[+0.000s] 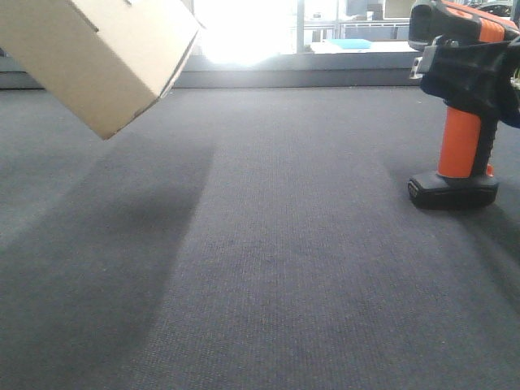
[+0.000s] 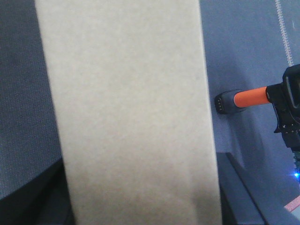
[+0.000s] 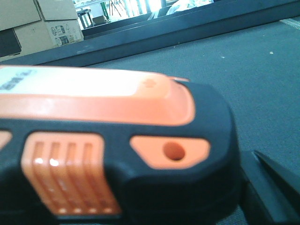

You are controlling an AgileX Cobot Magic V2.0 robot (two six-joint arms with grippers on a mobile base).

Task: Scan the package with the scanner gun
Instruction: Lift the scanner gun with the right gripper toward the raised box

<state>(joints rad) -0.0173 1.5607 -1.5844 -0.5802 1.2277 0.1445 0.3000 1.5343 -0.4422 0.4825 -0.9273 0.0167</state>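
A short-pile, blue-grey woven carpet (image 1: 268, 268) fills the foreground. On it, at the right, the pistol-shaped black plastic scanner gun (image 1: 459, 130) stands upright on its flat black foot (image 1: 452, 191). Its handle is smooth orange, and its rounded head carries glossy orange patches, one ribbed and one with a small round hole. The dark right gripper (image 1: 475, 81) reaches in from the right edge and wraps the gun where the head meets the handle. In the right wrist view one finger (image 3: 276, 187) lies just beside the head, and it cannot be told whether the jaws press on the gun.

At the upper left, the plain tan cardboard package (image 1: 101, 57) hangs tilted above the carpet with one corner pointing down. Its faces are matte and its edges sharp. The left gripper (image 2: 140, 206) pinches it, with dark fingers (image 2: 33, 197) on either side of the box.

Farther off are a low dark ledge (image 1: 301, 77), a glaring window (image 1: 244, 28), and stacked cardboard boxes with dark panels (image 3: 42, 28).
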